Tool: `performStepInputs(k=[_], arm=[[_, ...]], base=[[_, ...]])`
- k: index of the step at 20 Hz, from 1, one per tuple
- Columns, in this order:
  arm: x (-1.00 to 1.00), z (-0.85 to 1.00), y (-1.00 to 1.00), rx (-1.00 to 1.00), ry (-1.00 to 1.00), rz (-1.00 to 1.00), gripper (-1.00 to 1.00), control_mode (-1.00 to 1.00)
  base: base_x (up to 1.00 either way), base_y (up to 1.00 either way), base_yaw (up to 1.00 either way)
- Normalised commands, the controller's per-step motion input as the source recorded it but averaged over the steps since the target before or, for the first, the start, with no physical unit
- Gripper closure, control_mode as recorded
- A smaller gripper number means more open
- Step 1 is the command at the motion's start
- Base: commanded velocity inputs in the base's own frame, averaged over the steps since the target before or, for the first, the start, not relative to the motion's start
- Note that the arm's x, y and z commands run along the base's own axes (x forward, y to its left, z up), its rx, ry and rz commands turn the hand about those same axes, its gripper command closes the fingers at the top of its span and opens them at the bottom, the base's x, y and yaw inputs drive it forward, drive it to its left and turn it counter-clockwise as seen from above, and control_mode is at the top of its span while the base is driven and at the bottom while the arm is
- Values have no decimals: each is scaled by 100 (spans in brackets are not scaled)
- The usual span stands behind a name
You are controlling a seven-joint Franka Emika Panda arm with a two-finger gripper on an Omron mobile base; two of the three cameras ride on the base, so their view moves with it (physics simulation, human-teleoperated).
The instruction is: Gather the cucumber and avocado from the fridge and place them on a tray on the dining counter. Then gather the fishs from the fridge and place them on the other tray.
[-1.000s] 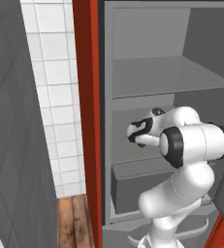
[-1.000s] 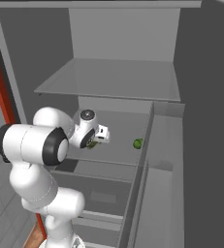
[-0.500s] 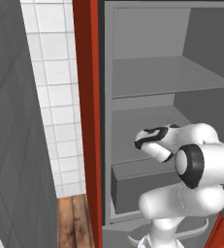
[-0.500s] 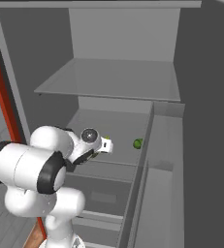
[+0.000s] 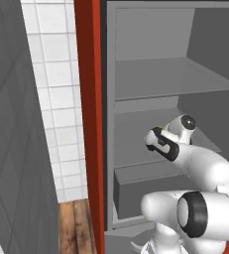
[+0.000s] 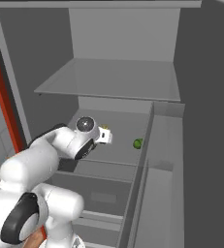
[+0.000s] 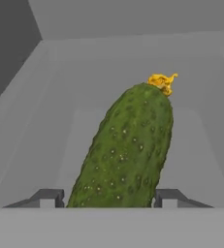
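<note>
A dark green, bumpy cucumber (image 7: 125,150) with a dried yellow flower end lies on the fridge's middle shelf (image 6: 118,131), pointing away from the hand. My gripper (image 7: 108,198) straddles its near end. A dark fingertip (image 7: 48,197) stands close on each side, with a sliver of gap showing. In the right base view the gripper (image 6: 106,136) reaches in over the shelf, and the small green avocado (image 6: 138,143) sits further right by the fridge wall. The left base view shows the gripper (image 5: 153,139) inside the fridge. The fishs and the trays are out of view.
The fridge stands open, with its red door edge (image 5: 88,124) at the left and a white tiled wall (image 5: 51,94) beside it. An upper shelf (image 6: 108,80) hangs above the hand. A closed drawer (image 6: 96,186) lies below the middle shelf.
The arm has lowered its elbow, and the hand has shifted slightly over the middle shelf. The jaws have narrowed a little around the cucumber.
</note>
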Motion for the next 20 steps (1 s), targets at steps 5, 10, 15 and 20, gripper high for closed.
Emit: performStepInputs(k=[5, 10, 15, 20], arm=[[-37, 84, 0, 0, 22, 4, 100, -100], [-78, 23, 0, 0, 4, 8, 100, -100], [-85, 3, 0, 0, 0, 2, 100, -100], [-90, 29, 15, -6, 8, 0, 100, -100]], base=[[0, 0, 0], [0, 0, 0], [0, 0, 0], [0, 0, 0]])
